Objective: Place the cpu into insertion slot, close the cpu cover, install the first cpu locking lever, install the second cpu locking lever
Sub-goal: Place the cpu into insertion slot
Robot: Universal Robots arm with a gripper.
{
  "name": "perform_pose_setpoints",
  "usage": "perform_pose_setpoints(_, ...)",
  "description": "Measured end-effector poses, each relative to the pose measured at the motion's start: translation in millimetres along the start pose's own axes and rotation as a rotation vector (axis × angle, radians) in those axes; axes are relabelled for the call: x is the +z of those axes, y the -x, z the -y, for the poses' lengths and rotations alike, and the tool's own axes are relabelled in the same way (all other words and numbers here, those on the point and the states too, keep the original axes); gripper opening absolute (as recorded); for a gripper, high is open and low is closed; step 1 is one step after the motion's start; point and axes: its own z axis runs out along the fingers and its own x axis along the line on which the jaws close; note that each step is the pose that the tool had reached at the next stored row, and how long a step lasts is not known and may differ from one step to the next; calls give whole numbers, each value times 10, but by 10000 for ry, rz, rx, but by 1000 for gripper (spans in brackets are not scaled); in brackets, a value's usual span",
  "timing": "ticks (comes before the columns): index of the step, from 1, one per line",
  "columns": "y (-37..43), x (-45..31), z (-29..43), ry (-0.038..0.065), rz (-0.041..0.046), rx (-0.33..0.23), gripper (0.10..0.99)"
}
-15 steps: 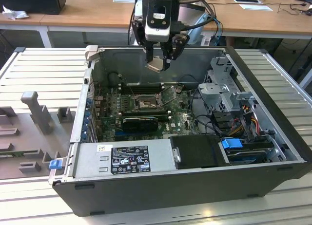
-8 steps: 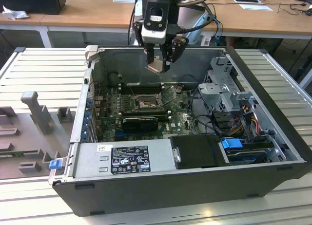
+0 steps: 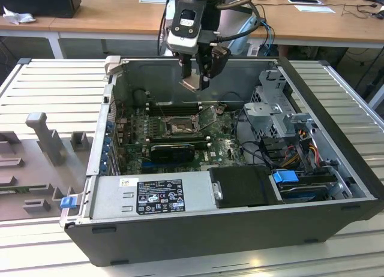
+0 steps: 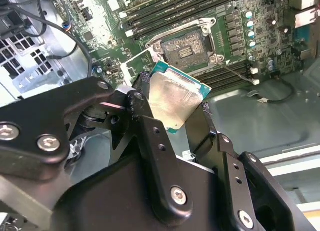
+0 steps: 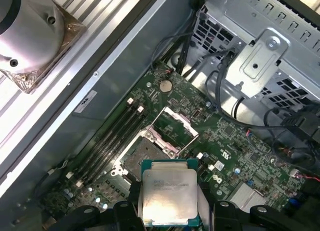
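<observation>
My gripper (image 3: 195, 80) hangs above the green board inside the open computer case, shut on the cpu (image 3: 193, 83). In both wrist views the cpu (image 4: 172, 101) (image 5: 167, 196) is a pale silver square with a green edge, pinched by its sides between the black fingers (image 4: 150, 126). Below it lies the insertion slot (image 3: 180, 126) (image 4: 187, 47) (image 5: 142, 156), dark-centred, uncovered, with nothing in it. The cpu cover (image 5: 176, 125) is swung up and open at one side of the slot. The cpu is well above the slot, not touching it.
Long black memory slots (image 4: 180, 11) run beside the socket. A grey drive cage (image 3: 276, 109) with cables stands at the exterior view's right. The power supply (image 3: 150, 196) and a black block (image 3: 243, 186) fill the case's near side. Ribbed metal table (image 3: 54, 91) surrounds the case.
</observation>
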Motion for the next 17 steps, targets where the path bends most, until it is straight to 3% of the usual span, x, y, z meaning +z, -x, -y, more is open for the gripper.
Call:
perform_pose_setpoints(11, 0, 8, 1, 18, 81, 914, 529)
perform_pose_setpoints(17, 0, 12, 1, 36, 163, 1837, 529)
